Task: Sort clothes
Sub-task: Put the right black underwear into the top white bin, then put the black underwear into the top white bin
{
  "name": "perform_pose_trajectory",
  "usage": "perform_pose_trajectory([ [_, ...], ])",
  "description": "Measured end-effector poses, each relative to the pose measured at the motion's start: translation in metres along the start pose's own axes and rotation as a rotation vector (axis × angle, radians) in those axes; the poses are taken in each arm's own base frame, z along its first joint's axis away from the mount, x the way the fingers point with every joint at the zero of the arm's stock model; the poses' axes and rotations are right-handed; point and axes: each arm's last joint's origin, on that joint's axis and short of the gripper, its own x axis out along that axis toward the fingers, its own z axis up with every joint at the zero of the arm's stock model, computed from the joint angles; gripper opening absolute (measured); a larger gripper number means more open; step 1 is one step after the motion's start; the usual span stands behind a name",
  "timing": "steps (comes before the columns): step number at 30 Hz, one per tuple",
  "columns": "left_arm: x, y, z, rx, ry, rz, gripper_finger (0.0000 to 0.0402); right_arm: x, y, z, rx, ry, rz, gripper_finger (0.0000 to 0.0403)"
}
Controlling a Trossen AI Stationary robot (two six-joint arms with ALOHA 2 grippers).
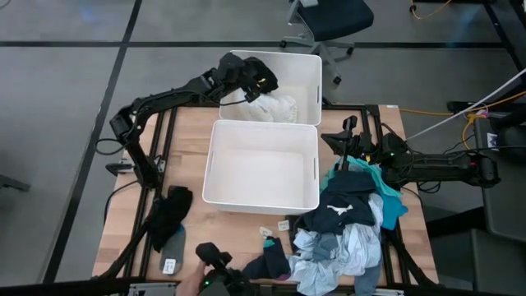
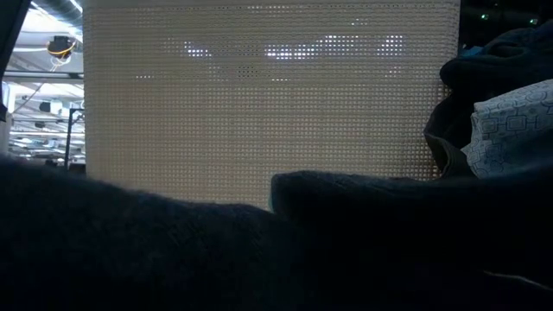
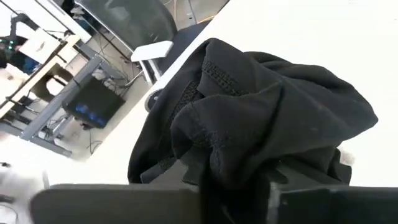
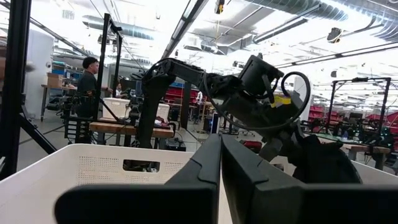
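1. Table [image 1: 189,131]: wooden top. Two white bins sit mid-table, one behind the other.
2. Near bin [image 1: 261,168]: nothing visible in it from the high view. Its perforated wall [image 2: 259,112] fills most of the low view.
3. Far bin [image 1: 308,70]: holds a white garment [image 1: 275,108] at the side nearest the other bin.
4. Clothes pile [image 1: 349,226]: heaped on the table by my right side, just beside the near bin. Navy, teal, light blue and white pieces are mixed, and a few small socks [image 1: 271,238] lie at its edge.
5. Dark garment [image 1: 170,215]: lies apart from the pile on my left side of the table, near the front edge.
6. Black garment [image 3: 261,124]: bunched and hanging from my left gripper [image 1: 245,82], above the far bin.
7. Left gripper: my fingers are letting go of the black fabric; in the left wrist view the cloth spills over them and hides the tips.
8. Right gripper [image 4: 221,180]: fingers pressed together with nothing between them. It hovers at the far end of the pile, beside the near bin's corner, pointing toward the far bin.
9. Background: a person [image 4: 87,84] stands at a workbench in the room.
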Motion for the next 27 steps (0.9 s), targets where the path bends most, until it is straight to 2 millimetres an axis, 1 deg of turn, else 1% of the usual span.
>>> perform_pose_trajectory([
  [6, -0.002, 0.001, 0.0, -0.016, 0.018, 0.037, 0.016, 0.0, 0.0, 0.0, 0.001, 0.002, 0.0, 0.0017],
  [8, -0.009, 0.001, 0.004, -0.008, 0.039, 0.046, 0.0183, 0.0, 0.0, -0.001, 0.001, 0.006, 0.0, 0.0017],
  [10, -0.023, 0.003, 0.011, -0.008, 0.038, 0.035, 0.0198, 0.0, 0.0, -0.001, 0.001, 0.007, 0.001, 0.0017],
  [13, -0.053, 0.005, 0.027, -0.016, 0.015, 0.002, 0.0211, 0.0, 0.0, -0.001, 0.0, 0.007, 0.0, 0.0017],
  [18, -0.117, 0.003, 0.045, 0.0, -0.028, -0.092, 0.0213, 0.0, 0.0, -0.001, 0.0, 0.006, 0.0, 0.0017],
  [22, -0.174, -0.005, 0.043, 0.02, -0.046, -0.208, 0.0214, 0.0, 0.0, -0.001, 0.0, 0.006, 0.0, 0.0017],
  [27, -0.237, -0.014, 0.027, -0.031, -0.01, -0.364, 0.0214, 0.0, 0.0, -0.001, 0.001, 0.005, 0.0, 0.0017],
])
